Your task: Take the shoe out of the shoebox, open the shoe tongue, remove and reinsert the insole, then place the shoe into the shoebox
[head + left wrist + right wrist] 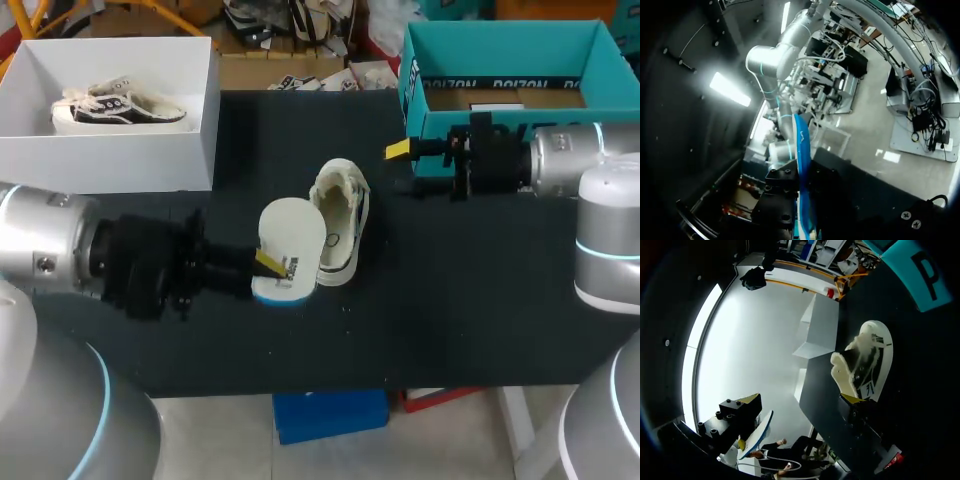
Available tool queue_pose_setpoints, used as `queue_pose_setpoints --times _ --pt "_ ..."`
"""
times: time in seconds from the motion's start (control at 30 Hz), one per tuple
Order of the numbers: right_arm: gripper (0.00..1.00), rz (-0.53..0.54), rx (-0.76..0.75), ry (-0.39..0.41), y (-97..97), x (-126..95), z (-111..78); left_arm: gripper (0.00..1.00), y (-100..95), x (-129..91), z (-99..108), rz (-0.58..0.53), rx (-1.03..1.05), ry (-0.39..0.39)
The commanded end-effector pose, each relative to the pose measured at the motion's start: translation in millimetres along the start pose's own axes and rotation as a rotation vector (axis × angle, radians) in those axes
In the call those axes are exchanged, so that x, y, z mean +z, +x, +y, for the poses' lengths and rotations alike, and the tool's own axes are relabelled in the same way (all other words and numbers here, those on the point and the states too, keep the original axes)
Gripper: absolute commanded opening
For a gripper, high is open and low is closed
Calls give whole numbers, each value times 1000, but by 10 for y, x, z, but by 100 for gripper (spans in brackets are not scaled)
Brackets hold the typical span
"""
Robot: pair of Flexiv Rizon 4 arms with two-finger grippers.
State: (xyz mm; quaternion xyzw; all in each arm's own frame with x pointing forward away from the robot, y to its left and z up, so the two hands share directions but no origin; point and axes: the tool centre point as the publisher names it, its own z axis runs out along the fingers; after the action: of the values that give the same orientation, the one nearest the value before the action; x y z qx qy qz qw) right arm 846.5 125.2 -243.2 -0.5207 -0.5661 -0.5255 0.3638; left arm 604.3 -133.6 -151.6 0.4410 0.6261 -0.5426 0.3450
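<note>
head: above, looking down | wrists: close, sideways | shared: insole (345,215)
</note>
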Motion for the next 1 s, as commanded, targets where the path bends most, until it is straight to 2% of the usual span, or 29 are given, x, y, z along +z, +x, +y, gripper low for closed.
queue_pose_setpoints --times 0.03,0.33,0.4,0.5,0.63,0.67,0.83,1.0 --pt "100 -2 0 -3 -2 11 -9 0 278 -30 -99 -86 5 -49" --pt "100 -2 0 -3 -2 11 -9 0 278 -30 -99 -86 5 -49" --pt "100 -2 0 -3 -2 11 -9 0 312 26 -199 -115 106 -37" --pt "100 -2 0 -3 -2 11 -9 0 503 108 -260 -76 187 -12" --pt "100 -2 0 -3 -2 11 -9 0 746 140 -261 -83 261 -14" --pt "100 -2 0 -3 -2 11 -9 0 788 142 -243 -105 283 -4" --pt "100 -2 0 -3 -2 11 -9 0 1029 150 -147 -84 404 -40" --pt "100 -2 0 -3 -2 11 -9 0 1133 189 -16 -83 504 -60"
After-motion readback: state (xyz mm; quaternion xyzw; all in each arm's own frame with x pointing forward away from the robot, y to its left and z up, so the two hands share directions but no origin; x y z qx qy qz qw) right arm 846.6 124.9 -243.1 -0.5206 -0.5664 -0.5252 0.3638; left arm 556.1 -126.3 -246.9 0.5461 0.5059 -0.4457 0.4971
